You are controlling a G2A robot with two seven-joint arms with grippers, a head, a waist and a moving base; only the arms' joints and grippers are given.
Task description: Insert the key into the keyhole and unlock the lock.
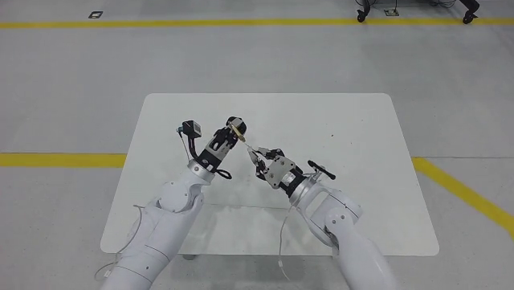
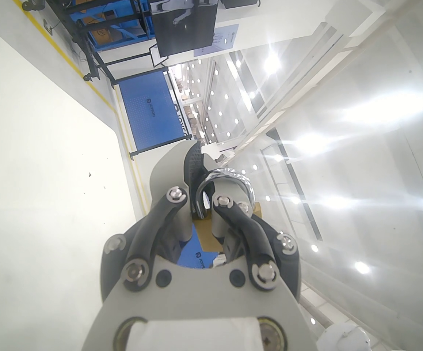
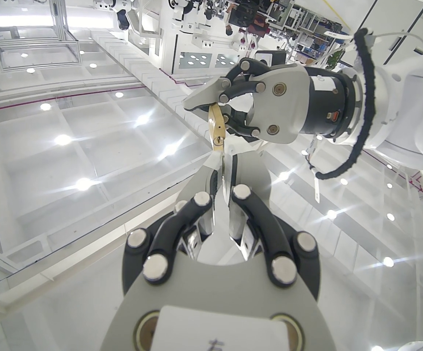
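From the top: lock (image 1: 238,135) pinched in the left gripper (image 1: 234,133), held over the table (image 1: 345,121). Just beside the lock, on the robot's side, right gripper (image 1: 257,156) pressed together on the key (image 1: 250,149), tip pointing at the lock.

Left wrist: fingers (image 2: 167,184) clamped on the lock, shiny shackle (image 2: 229,178) arching between them (brass body mostly hidden).

Right wrist: key nipped edge-on between the pads (image 3: 213,180), tip touching the lock's end face at the keyhole (image 3: 217,142). Possibly just entering, hard to tell.
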